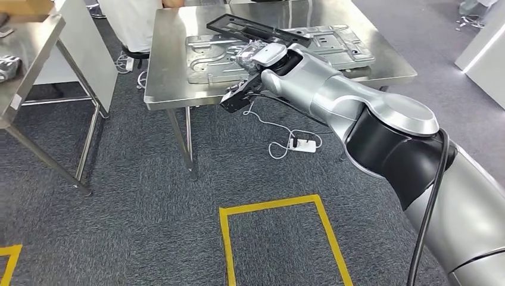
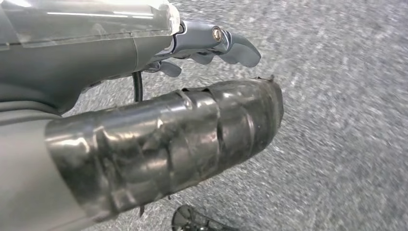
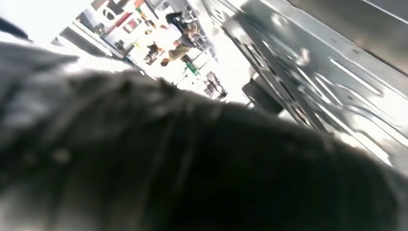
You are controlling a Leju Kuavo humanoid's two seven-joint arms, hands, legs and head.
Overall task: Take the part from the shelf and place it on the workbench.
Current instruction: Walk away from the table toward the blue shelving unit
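Far left in the head view, the corner of a steel table (image 1: 30,42) juts in, something grey lying on its top, too cut off to name. Moving right, the steel bench (image 1: 172,83) stands on grey carpet (image 1: 137,196), with a yellow tape rectangle (image 1: 280,238) marked on the floor in front of it. On the bench lie stamped metal plates (image 1: 208,56), flat and side by side.

Across to the right now: the silver right arm (image 1: 357,101) reaches out over the bench's front edge, and the right robot hand (image 1: 262,59) sits at the long black part (image 1: 256,30), which rests on the plates, angled across them. It looks already let go, though the fingers are hidden, so I can't tell how the hand is set. My read: the placing step is done, release already made.

A white power strip (image 1: 304,145) and cable trail under the bench.

The left robot hand (image 2: 211,45) hangs over carpet, fingers curled in, holding nothing.
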